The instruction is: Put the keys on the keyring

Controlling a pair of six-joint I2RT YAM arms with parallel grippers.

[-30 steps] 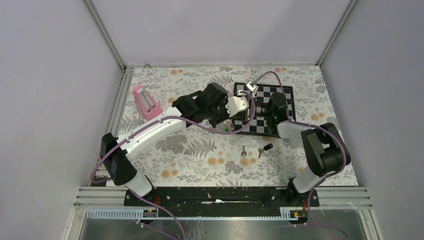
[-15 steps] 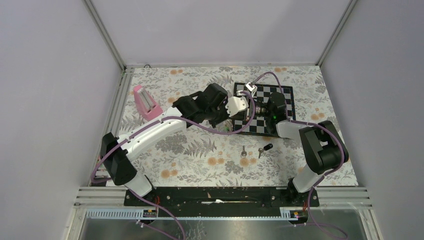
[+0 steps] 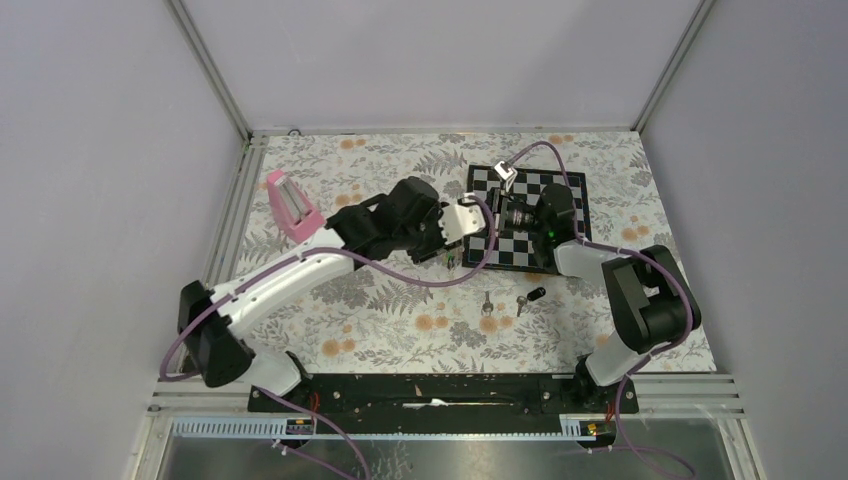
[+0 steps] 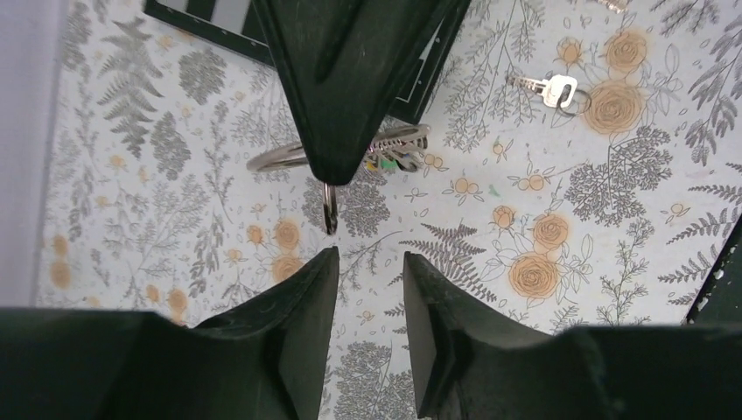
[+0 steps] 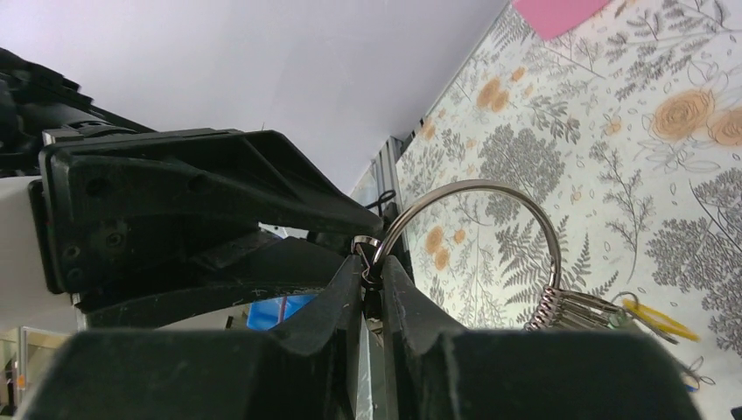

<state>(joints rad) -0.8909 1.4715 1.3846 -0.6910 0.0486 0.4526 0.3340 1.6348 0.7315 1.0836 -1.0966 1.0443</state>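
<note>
The keyring (image 5: 472,183) is a large silver ring with smaller rings and coloured tags, and it hangs above the floral cloth. My right gripper (image 5: 372,262) is shut on its rim. The left wrist view shows the same ring (image 4: 398,138) pinched under the right fingers (image 4: 337,96), with one small ring dangling below. My left gripper (image 4: 369,256) stands open just short of it, with nothing between its fingers. Two keys lie on the cloth nearer the bases: a plain silver key (image 3: 487,303) (image 4: 551,87) and a black-headed key (image 3: 532,295).
A black-and-white chessboard (image 3: 560,190) lies under the right arm at the back right. A pink object (image 3: 290,205) stands at the back left. The two grippers (image 3: 485,218) face each other closely over the chessboard's left edge.
The left gripper has opened, let go of the keyring and drawn back slightly to the left. The right gripper has closed on the ring and now holds it alone.
</note>
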